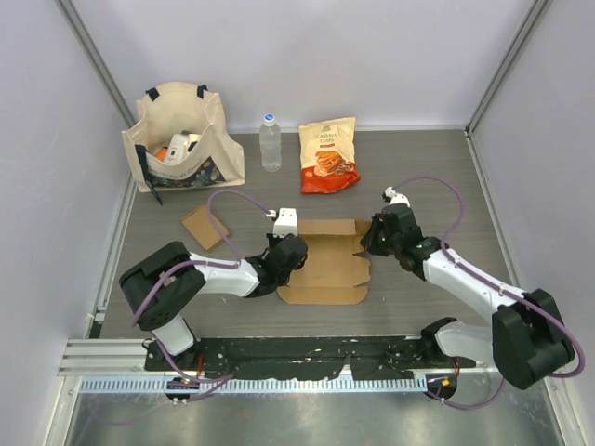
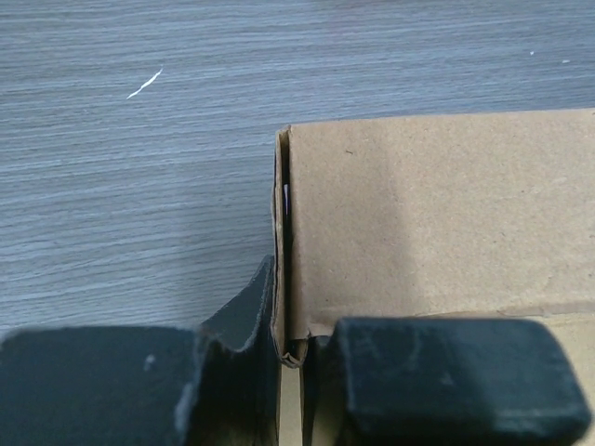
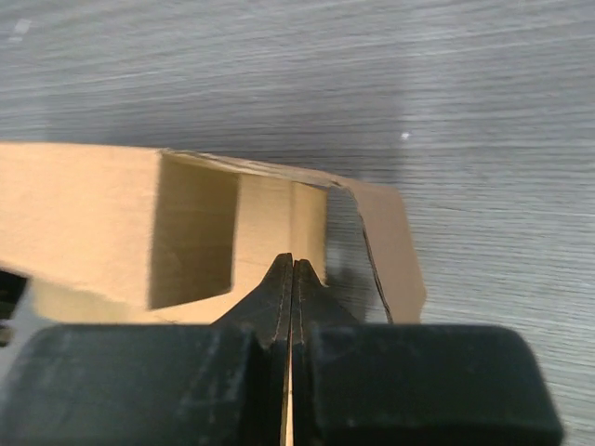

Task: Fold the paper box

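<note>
The brown paper box [image 1: 325,265] lies half folded in the middle of the table. My left gripper [image 1: 286,253] is at its left edge. In the left wrist view the left gripper [image 2: 296,344] is shut on the box's upright left wall [image 2: 279,242], next to the flat panel [image 2: 437,214]. My right gripper [image 1: 372,240] is at the box's right edge. In the right wrist view the right gripper [image 3: 293,279] is pressed shut with nothing between its fingers; the box [image 3: 84,214] stands open beyond it, with a loose flap [image 3: 390,242] at the right.
A cream tote bag [image 1: 181,139] with items stands at the back left. A water bottle [image 1: 271,141] and an orange snack bag [image 1: 328,155] are at the back centre. A small cardboard piece [image 1: 204,228] lies left of the box.
</note>
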### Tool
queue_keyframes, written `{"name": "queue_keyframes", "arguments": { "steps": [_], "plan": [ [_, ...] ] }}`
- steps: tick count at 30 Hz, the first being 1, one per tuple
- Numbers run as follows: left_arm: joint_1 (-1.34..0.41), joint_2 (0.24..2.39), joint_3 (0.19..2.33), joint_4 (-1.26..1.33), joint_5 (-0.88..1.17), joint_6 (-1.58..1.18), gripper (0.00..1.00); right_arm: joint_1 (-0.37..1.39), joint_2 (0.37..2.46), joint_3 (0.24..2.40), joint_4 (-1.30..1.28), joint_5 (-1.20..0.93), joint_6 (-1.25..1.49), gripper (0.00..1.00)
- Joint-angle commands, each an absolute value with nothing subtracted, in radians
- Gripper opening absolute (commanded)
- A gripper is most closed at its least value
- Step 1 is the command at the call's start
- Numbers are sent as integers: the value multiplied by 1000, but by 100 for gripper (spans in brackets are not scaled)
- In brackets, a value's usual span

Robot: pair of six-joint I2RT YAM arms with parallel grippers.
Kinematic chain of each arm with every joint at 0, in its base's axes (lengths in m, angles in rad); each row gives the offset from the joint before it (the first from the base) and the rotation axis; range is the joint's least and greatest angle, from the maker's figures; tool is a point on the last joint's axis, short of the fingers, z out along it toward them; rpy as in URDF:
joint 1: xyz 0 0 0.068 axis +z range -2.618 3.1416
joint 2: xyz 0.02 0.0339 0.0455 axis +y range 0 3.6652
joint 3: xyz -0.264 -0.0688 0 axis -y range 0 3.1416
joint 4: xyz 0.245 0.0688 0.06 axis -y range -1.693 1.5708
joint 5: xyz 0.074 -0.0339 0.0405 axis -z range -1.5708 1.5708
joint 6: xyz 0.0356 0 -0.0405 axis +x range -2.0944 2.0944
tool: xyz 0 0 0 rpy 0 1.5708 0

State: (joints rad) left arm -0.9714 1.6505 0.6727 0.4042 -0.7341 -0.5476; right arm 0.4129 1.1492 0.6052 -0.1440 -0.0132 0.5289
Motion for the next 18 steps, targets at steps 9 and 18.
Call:
{"name": "queue_keyframes", "arguments": {
  "steps": [9, 18],
  "plan": [
    [-977, 1703, 713, 400, -795, -587, 0, 443, 1311, 597, -42, 166, 483, 1],
    [-979, 1703, 709, 396, -798, -588, 0, 443, 1330, 545, 153, -46, 659, 1]
  ]
}}
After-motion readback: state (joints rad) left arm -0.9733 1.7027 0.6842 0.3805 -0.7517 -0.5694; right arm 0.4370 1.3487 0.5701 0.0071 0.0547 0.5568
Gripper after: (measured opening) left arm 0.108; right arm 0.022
